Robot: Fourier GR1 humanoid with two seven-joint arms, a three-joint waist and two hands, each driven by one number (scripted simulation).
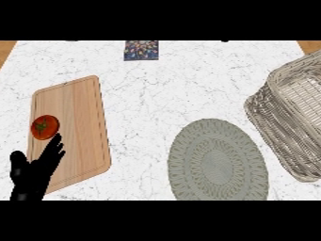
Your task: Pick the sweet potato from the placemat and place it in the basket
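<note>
**Left hand resting by the cutting board, placemat bare, basket at the right edge**

Head view: a white marbled desk [163, 89] fills the frame, with strips of brown wood showing at the upper left and upper right corners. At the lower left the left hand [29, 175] comes in from the bottom edge, its black fingers [52, 149] straight and close together, holding nothing. It lies over the lower left corner of a wooden cutting board [76, 127], which stands tilted along the left side of the frame. A red tomato [44, 127] with a green stem sits on the board's left edge, just above the fingertips; whether they touch cannot be told.

In the lower middle lies a round grey-green woven placemat [218, 162], with nothing showing on it. A pale wicker basket [301, 117] stands at the right edge, partly cut off by the frame, its near rim just beside the placemat. The sweet potato cannot be seen anywhere. A small dark patterned card [141, 50] lies at the top middle. The right hand does not show.
</note>
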